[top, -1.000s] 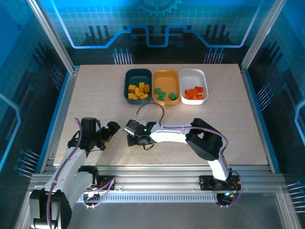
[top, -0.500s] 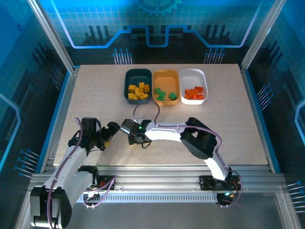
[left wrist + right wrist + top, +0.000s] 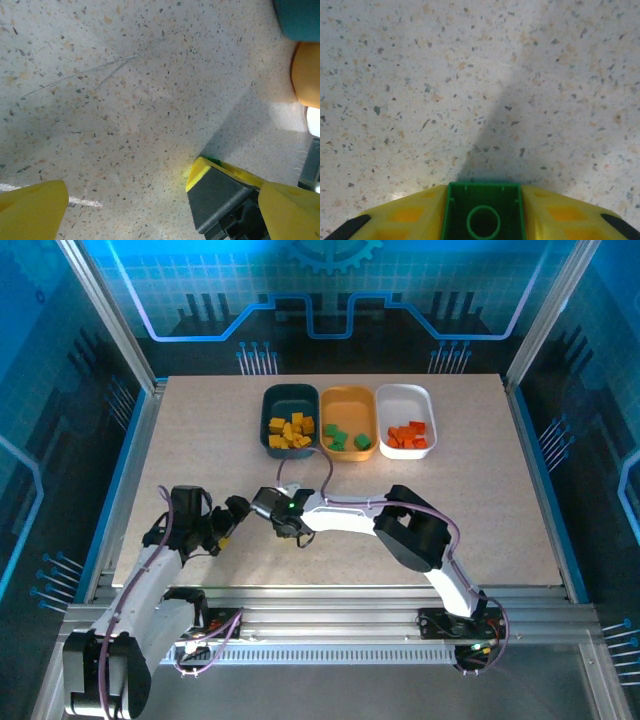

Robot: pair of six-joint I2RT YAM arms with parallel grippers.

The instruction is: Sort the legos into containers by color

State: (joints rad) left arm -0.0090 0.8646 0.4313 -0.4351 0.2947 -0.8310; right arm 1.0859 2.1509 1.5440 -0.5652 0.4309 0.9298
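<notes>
A pale speckled tabletop (image 3: 200,450) stands inside an enclosure of blue panels (image 3: 330,290), with metal posts (image 3: 105,315) at its far corners and an aluminium rail (image 3: 340,615) along the near edge at 6 o'clock.

At 12 o'clock three trays stand in a row, side by side and touching or almost touching. The dark teal tray (image 3: 270,400) at the 9 o'clock end holds a heap of yellow bricks (image 3: 291,432). The orange-yellow tray (image 3: 349,398) in the middle holds a few green bricks (image 3: 344,439). The white tray (image 3: 408,397) at the 3 o'clock end holds red-orange bricks (image 3: 408,435).

One green brick (image 3: 482,200) is not in a tray. It sits between the yellow fingers (image 3: 405,215) of the right gripper (image 3: 482,220), which is closed on it from both sides. Its hollow underside faces the wrist camera, with one round tube inside. Whether it rests on the tabletop or is lifted, I cannot tell. This gripper is at about 7 o'clock of the tabletop, well apart from the trays.

The left gripper (image 3: 230,524) is just beside it on the 9 o'clock side, with its jaws wide apart and nothing between them.

The tabletop is bare between the grippers and the trays, and also in wide bands toward 3 o'clock and 9 o'clock.
</notes>
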